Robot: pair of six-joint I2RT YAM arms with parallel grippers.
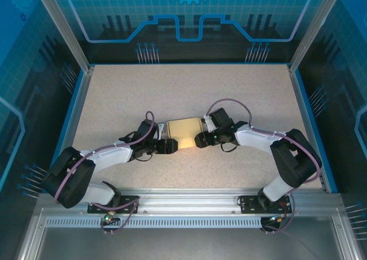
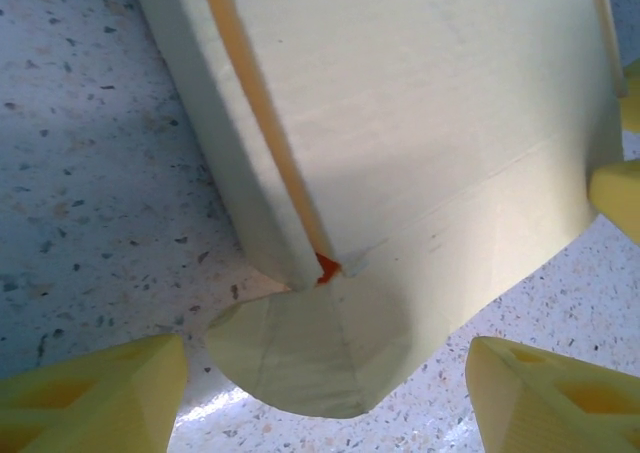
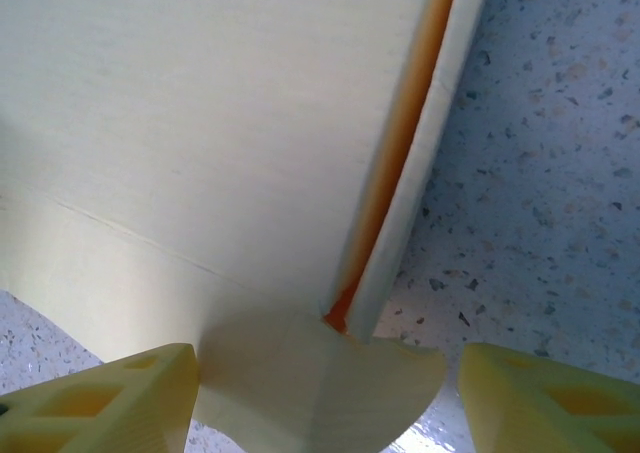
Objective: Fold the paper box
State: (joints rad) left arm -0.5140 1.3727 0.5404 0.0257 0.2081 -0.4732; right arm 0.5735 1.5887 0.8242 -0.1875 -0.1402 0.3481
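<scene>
top view: the box [image 1: 183,132], pale yellow, lies flat near the middle of the speckled counter [image 1: 114,99], somewhat toward the near edge. the left arm [image 1: 109,154] reaches in from the lower left, the right arm [image 1: 258,138] from the right. the left jaws sit at the box's near left corner, the right jaws at its right side. from up here we cannot tell whether either touches the card.

left wrist: the box [image 2: 400,123] seen close, from one end. a broad top panel with one crease across it. a narrow wall is folded down its left side, and a thin orange line [image 2: 265,133] shows in the seam between them. a rounded flap [image 2: 310,353] sticks out at the near end above the counter [image 2: 80,173]. left jaws released: the yellow fingers [image 2: 100,398] stand wide apart, one on each side of the flap, with a gap on both sides, grasping nothing.

right wrist: the box [image 3: 200,123] from an end, with the orange line [image 3: 395,153] here on the right of the panel. a rounded flap [image 3: 320,373] lies between the yellow fingers [image 3: 550,403]. right jaws released, standing wide. the left-hand finger is just beside the flap's edge and we cannot tell if it touches. the other finger is clear of it.
</scene>
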